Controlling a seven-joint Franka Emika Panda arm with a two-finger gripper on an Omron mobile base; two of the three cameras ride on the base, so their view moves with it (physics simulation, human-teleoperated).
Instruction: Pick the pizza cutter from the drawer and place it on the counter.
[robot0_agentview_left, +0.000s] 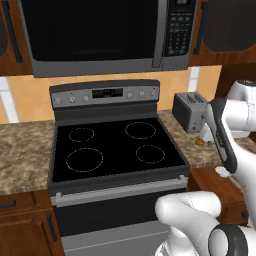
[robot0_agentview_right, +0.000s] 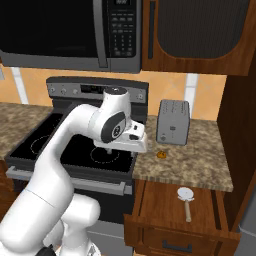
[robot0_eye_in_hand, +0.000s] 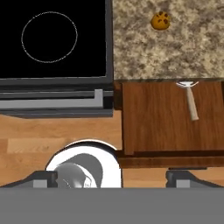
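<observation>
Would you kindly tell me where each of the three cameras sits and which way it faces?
Left base view: behind the arm's left, facing the stovetop and toaster; white arm links at right.
Right base view: behind its right, facing the open drawer holding the pizza cutter; arm at left.
Hand view: looking straight down at drawer, pizza cutter and counter; the tool at the bottom, fingers wide apart.
Both base views share stovetop, toaster and orange lump.

Both base views face the stovetop (robot0_agentview_left: 117, 147); hand view looks straight down
</observation>
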